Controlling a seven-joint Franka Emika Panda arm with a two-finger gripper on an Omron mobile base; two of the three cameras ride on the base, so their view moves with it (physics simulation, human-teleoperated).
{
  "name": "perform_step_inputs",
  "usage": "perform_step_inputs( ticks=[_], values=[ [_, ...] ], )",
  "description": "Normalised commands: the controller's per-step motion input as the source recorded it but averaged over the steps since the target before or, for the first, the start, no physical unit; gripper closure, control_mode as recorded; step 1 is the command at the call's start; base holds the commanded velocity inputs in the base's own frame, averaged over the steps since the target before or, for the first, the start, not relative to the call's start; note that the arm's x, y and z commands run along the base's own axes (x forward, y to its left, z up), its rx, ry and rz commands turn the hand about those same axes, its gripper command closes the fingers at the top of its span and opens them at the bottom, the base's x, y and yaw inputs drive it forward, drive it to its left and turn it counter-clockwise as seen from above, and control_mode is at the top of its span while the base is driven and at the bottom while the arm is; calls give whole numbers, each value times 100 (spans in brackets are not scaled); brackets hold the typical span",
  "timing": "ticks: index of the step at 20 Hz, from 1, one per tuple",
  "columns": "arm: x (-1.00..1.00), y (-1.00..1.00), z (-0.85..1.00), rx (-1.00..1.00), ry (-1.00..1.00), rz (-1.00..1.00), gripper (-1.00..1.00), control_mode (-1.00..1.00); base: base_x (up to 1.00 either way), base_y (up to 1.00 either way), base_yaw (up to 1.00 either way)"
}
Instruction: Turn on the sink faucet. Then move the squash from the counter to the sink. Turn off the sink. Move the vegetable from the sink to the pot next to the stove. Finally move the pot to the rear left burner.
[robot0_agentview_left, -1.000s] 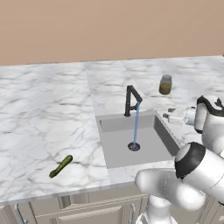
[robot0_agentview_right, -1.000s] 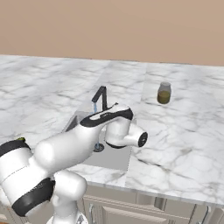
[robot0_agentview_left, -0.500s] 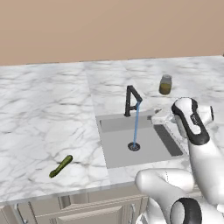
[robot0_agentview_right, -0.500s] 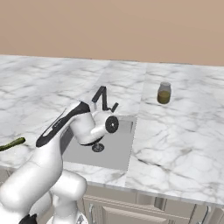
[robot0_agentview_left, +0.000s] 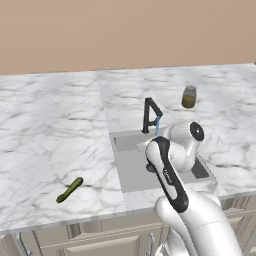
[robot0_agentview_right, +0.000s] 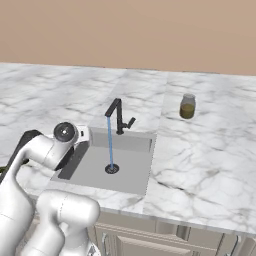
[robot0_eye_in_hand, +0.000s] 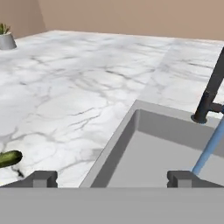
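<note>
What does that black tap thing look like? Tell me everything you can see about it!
The sink faucet is slim and matte black. It has a straight upright post, a short angled spout at the top and a small lever sticking out to one side. It stands on the white marble counter at the back edge of the grey sink. It is running: a thin blue stream of water falls from the spout straight onto the round dark drain. Nothing touches it.
</note>
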Motion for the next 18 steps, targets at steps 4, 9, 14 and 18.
perform_step_inputs(
  ticks=[4,9,14,18],
  values=[
    [-12,91,7,-4,27,-19,-100,-100,0,0,0],
    [-5,89,0,-3,24,-20,-100,-100,0,0,0],
    [-7,47,-3,0,17,-10,-100,-100,0,0,0],
    [-2,29,-15,0,4,0,-100,-100,0,0,0]
  ],
)
